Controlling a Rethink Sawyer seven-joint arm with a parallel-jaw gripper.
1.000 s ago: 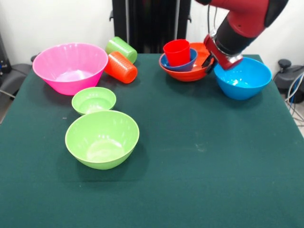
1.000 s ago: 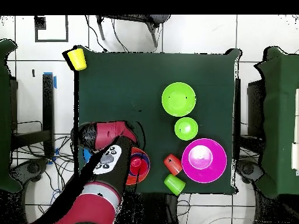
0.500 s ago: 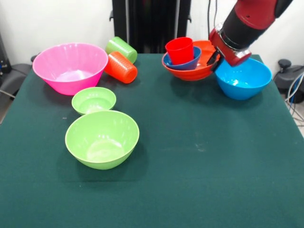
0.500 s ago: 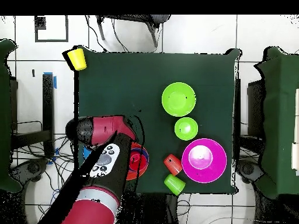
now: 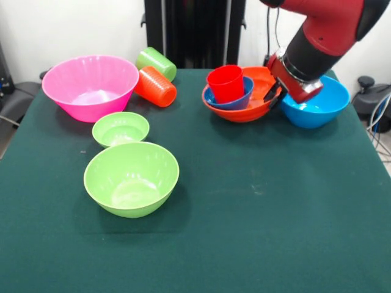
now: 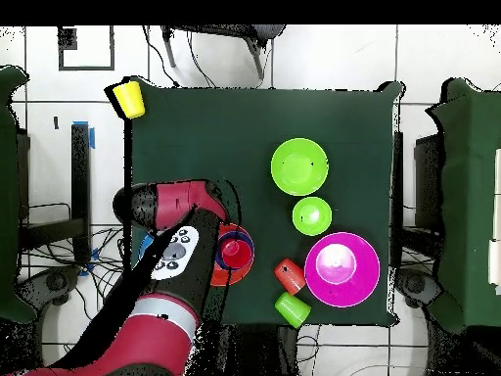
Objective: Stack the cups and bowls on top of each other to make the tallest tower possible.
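The orange bowl (image 5: 247, 97), carrying the small dark blue bowl (image 5: 229, 96) and the red cup (image 5: 226, 83), is shifting toward six o'clock in the front view compared with half a second ago. Nearest the camera, the large green bowl (image 5: 131, 178) is resting on the table (image 5: 256, 232), with the small green bowl (image 5: 120, 129) just beyond it at eleven o'clock. Further back, the pink bowl (image 5: 90, 85) is standing at the ten o'clock corner, and the orange cup (image 5: 156, 86) and light green cup (image 5: 155, 63) are lying on their sides, touching. At one o'clock the gripper (image 5: 273, 94) is pinching the orange bowl's rim, jaws closed on it, beside the large blue bowl (image 5: 317, 102). The yellow cup (image 6: 129, 98) is sitting on the table's corner in the overhead view. I judge the step to be repositioning the tower base; next, the jaws would need to release it level, then fetch another bowl.
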